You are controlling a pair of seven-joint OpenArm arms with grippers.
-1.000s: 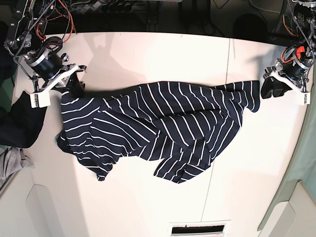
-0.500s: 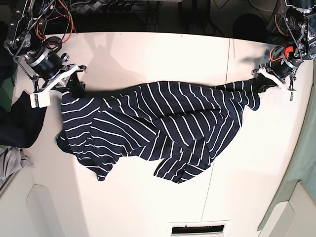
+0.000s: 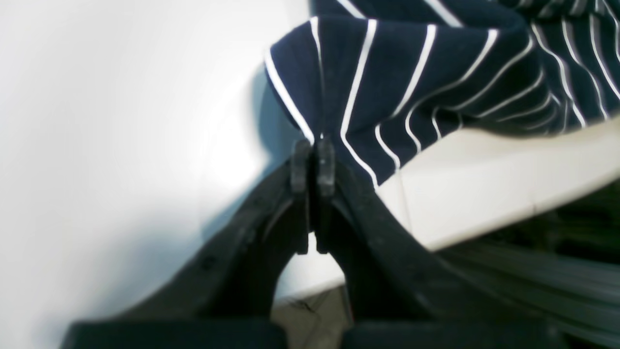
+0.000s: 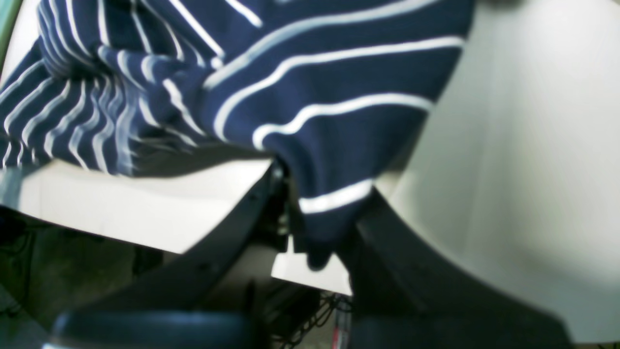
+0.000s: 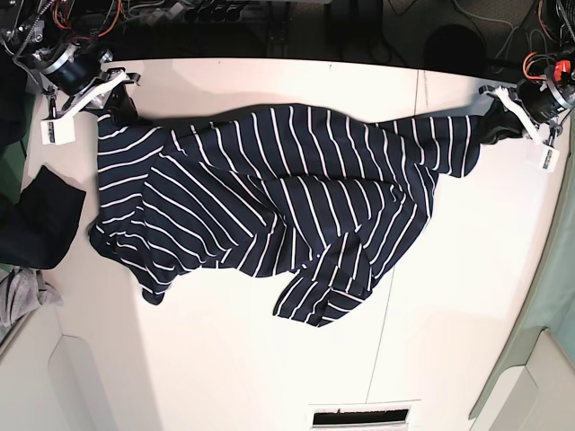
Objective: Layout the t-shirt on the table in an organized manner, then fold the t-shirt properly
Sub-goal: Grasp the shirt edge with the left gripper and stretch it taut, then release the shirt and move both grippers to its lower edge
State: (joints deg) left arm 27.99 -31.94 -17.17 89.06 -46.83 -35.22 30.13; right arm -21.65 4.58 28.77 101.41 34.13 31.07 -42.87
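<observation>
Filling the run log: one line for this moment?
left end effector: shut on t-shirt | right end effector: shut on t-shirt | t-shirt: stretched between, on table, unfolded

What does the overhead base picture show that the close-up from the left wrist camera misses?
Only the base view shows the whole t-shirt stretched between both arms, the right pincer, and a plain dark cloth at the table edge. The left wrist view shows the left pincer shut on a striped fold. Both show striped fabric on white tabletop.

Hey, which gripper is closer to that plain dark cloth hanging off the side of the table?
Right. The right gripper, shut on the t-shirt, sits just above the dark cloth; the left gripper holds the shirt's opposite end, across the table.
</observation>
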